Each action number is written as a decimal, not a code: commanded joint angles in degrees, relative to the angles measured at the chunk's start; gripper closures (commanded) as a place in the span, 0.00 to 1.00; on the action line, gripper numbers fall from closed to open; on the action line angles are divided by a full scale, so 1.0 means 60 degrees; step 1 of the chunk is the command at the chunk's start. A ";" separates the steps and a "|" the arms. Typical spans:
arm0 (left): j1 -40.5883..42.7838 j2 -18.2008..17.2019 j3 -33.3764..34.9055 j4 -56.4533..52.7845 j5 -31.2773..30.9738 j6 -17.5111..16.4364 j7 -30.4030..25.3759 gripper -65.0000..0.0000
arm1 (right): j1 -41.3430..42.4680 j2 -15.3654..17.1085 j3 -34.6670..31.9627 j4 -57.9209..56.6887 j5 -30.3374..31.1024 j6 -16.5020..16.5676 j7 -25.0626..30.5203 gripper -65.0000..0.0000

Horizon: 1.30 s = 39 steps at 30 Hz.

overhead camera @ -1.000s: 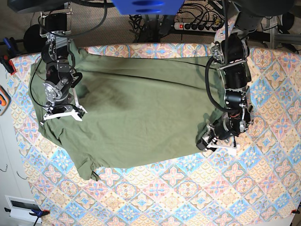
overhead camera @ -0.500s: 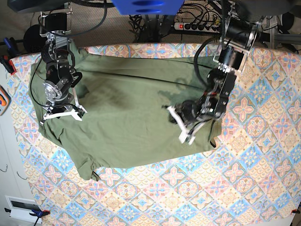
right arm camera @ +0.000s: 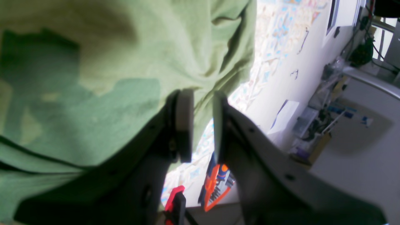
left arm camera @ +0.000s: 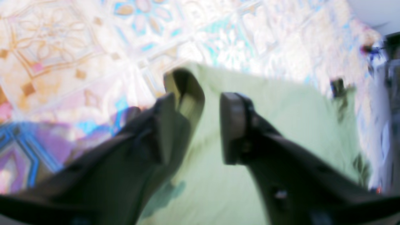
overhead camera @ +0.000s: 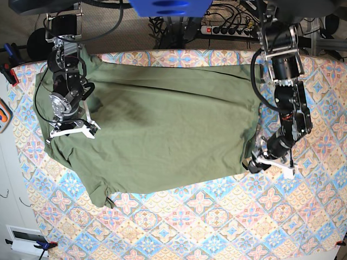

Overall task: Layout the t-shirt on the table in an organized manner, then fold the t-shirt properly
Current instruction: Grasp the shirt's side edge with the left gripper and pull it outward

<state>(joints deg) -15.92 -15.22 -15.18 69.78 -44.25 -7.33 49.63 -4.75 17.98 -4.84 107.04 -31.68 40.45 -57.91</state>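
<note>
Olive-green cotton t-shirt (overhead camera: 157,124) is spread on the tile-patterned counter (overhead camera: 227,216). Left hand (left arm camera: 195,125) is parted at its corner, right hand (right arm camera: 203,125) barely apart; I'd pinch deep before pulling.

Olive-green t-shirt (overhead camera: 162,130) lying spread flat, mostly smooth, covering upper half of table (overhead camera: 227,227); one sleeve trailing toward lower left; floral diamond-tile cloth showing around it.

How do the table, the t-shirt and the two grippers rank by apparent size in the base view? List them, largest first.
1. the table
2. the t-shirt
3. the left gripper and the right gripper: too alike to rank.
</note>
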 commanded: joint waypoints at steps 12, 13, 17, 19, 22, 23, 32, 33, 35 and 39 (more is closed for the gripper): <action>-0.2057 0.0610 -0.0510 -0.3725 -0.0691 -0.0031 -0.0864 0.44 | 0.0126 0.0103 0.0082 0.0526 -0.0134 -0.0074 0.0047 0.84; -0.2115 0.0669 -0.0510 -0.3901 -0.0706 -0.0031 -0.0952 0.44 | 0.0096 0.0103 0.0096 0.0526 -0.0134 -0.0074 0.0047 0.84; -0.2262 0.0933 -0.0496 -0.4516 -0.0662 -0.0031 -0.1216 0.44 | -0.0109 0.0103 0.0111 0.0526 -0.0134 -0.0074 0.0047 0.84; -0.2321 0.1079 -0.0496 -0.4941 -0.0662 -0.0031 -0.1363 0.44 | -0.0123 0.0103 0.0111 0.0540 -0.0134 -0.0074 0.0047 0.84; -0.2321 0.1197 -0.0496 -0.5176 -0.0662 -0.0031 -0.1700 0.44 | -0.0123 0.0103 0.0155 0.0540 -0.0134 -0.0074 0.0047 0.84; -0.2321 0.1197 -0.0496 -0.5176 -0.0662 -0.0045 -0.1729 0.45 | -0.0123 0.0103 0.0272 0.0540 -0.0134 -0.0074 0.0047 0.84; -0.2833 0.1197 0.1160 -0.4472 -0.0662 -0.0075 -0.2227 1.00 | -0.0094 0.0117 0.0507 0.0540 -0.0134 -0.0074 0.0047 0.84; -0.2775 0.1153 0.1746 -0.3784 -0.0618 -0.0060 -0.2286 1.00 | -0.0094 0.0117 0.0507 0.0540 -0.0134 -0.0074 0.0047 0.84; -0.2379 0.1123 0.3123 -0.2084 -0.0208 -0.0031 -0.2359 1.00 | -0.0109 0.0117 0.0507 0.0540 -0.0134 -0.0074 0.0047 0.84; -0.2306 0.0874 0.5702 -0.0648 0.2137 -0.0031 -0.2330 1.00 | -0.0065 0.0117 0.0507 0.0526 -0.0134 -0.0074 0.0047 0.84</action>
<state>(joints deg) -29.30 -9.23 19.51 65.30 -31.27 -8.05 35.64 -6.04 17.96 -2.13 109.19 -31.66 40.45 -57.76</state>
